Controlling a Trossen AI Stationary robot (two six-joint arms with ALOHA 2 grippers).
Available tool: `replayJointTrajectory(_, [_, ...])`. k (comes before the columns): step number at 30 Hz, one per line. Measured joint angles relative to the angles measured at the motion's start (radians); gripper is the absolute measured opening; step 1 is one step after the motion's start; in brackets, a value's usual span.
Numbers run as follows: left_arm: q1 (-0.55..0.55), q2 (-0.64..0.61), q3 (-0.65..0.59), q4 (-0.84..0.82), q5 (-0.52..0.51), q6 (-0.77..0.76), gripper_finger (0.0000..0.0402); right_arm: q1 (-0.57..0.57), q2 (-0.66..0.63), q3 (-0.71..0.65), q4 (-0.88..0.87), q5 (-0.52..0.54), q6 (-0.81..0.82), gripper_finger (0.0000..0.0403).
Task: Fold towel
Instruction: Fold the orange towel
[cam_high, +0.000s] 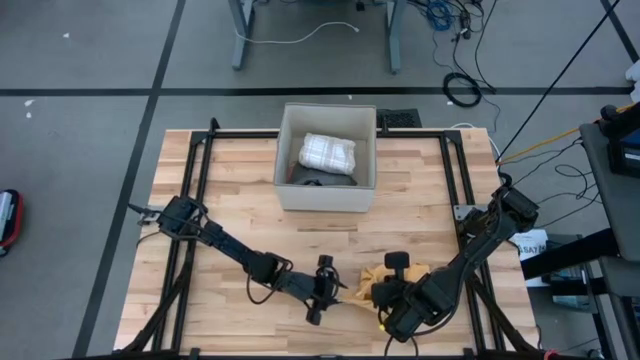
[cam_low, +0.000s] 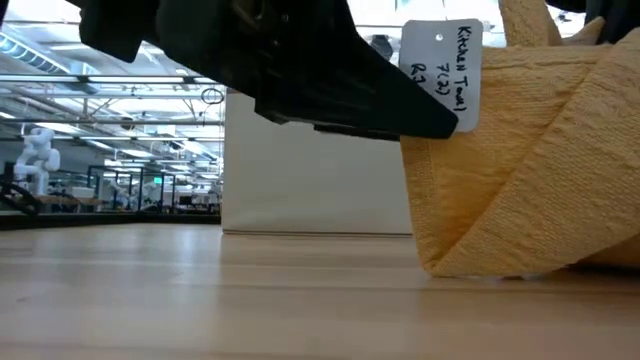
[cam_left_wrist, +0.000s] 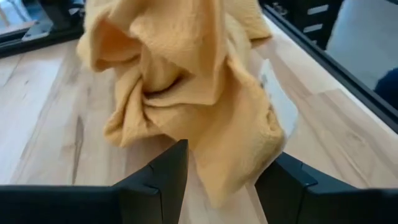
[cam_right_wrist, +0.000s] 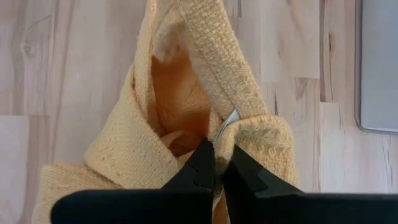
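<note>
A yellow towel (cam_high: 375, 283) sits bunched up near the table's near edge, right of centre, and its lower folds (cam_low: 480, 260) rest on the wood. A white handwritten tag (cam_low: 440, 75) hangs from it. My right gripper (cam_right_wrist: 219, 168) comes down on the heap from above and is shut on it. My left gripper (cam_left_wrist: 224, 186) reaches in level from the table's left. It is open, with a loose corner of the towel (cam_left_wrist: 233, 168) lying between its fingers. My right gripper pinches a thick hemmed fold of the towel (cam_right_wrist: 249, 140) between its two fingers (cam_right_wrist: 202, 165), beside the white tag, coming from above and pointing down. The cloth is gathered up around the fingers and slack, with its lower part on the table. My left gripper has the towel's corner between its open fingers (cam_left_wrist: 165, 180); whether they touch the cloth, I cannot tell.
A white open box (cam_high: 290, 190) stands at the middle of the table's far side with a folded white checked cloth (cam_high: 328, 152) in it. Black frame rails (cam_high: 190, 180) run along the table's left and right. Bare wood (cam_high: 240, 180) lies left of the box.
</note>
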Motion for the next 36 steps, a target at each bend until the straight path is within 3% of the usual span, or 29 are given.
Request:
replayJointTrajectory(11, [-0.003, 0.0, 0.0, 0.017, 0.021, 0.081, 0.0159, -0.005, 0.0, 0.0, 0.005, 0.0, 0.0, 0.0006])
replayJointTrajectory(16, [0.002, 0.0, 0.0, 0.052, 0.016, 0.107, 0.0105, -0.005, 0.0, 0.0, 0.012, -0.001, 0.001, 0.0006])
replayJointTrajectory(21, [0.012, 0.0, 0.0, 0.026, 0.006, 0.13, 0.002, -0.005, 0.0, 0.0, 0.019, 0.0, 0.003, 0.0007])
replayJointTrajectory(23, [0.01, 0.0, 0.0, 0.015, 0.005, 0.154, 0.0009, -0.004, 0.0, 0.0, 0.02, -0.001, 0.001, 0.0014])
replayJointTrajectory(28, [-0.019, -0.035, -0.001, -0.037, -0.123, 0.267, 0.0004, 0.009, 0.0, 0.0, 0.031, -0.032, -0.004, 0.0071])
replayJointTrajectory(36, [-0.048, -0.221, 0.0, -0.201, -0.33, 0.365, 0.0003, 0.043, 0.001, 0.053, 0.013, -0.041, 0.065, 0.0177])
